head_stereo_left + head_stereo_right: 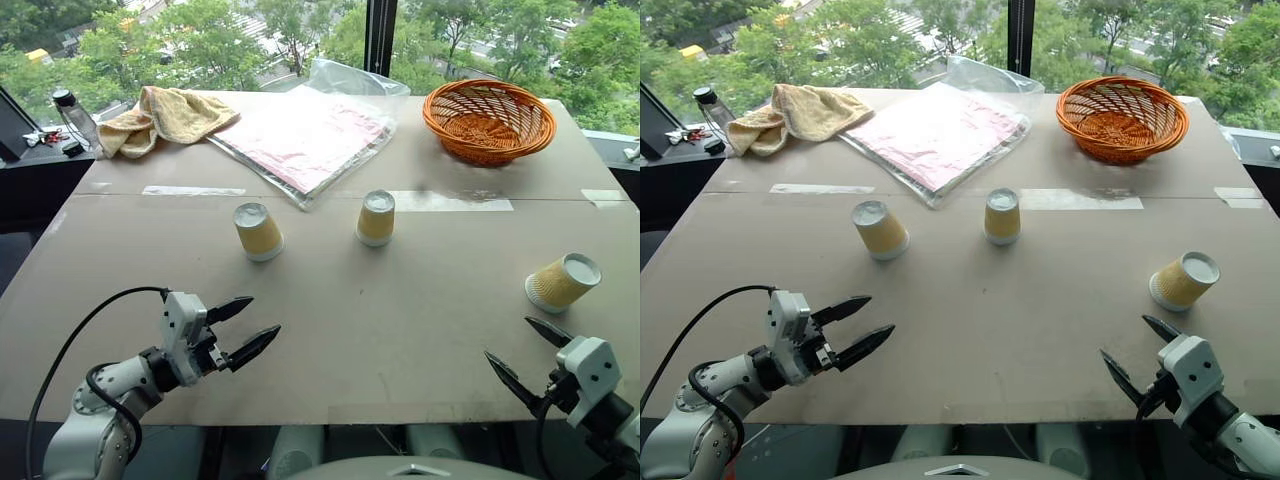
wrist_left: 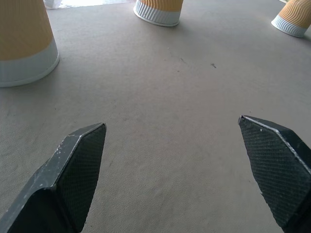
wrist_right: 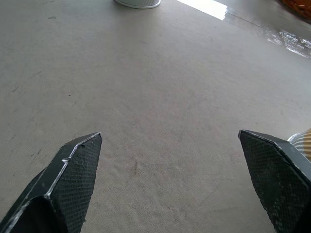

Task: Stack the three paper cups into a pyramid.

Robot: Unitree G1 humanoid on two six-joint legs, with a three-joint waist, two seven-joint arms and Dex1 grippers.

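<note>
Cups [image 1: 259,231] [image 1: 376,218] [image 1: 562,282] sit unstacked mid-frame on the counter [image 1: 400,330]; left end effector [image 1: 247,328] and right end effector [image 1: 528,353] gape wide, both empty.

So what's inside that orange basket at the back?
The orange basket looks empty: its woven inside shows bare down to the bottom. The near wall hides a little of the inside, so something small and flat there can't be ruled out.
</note>
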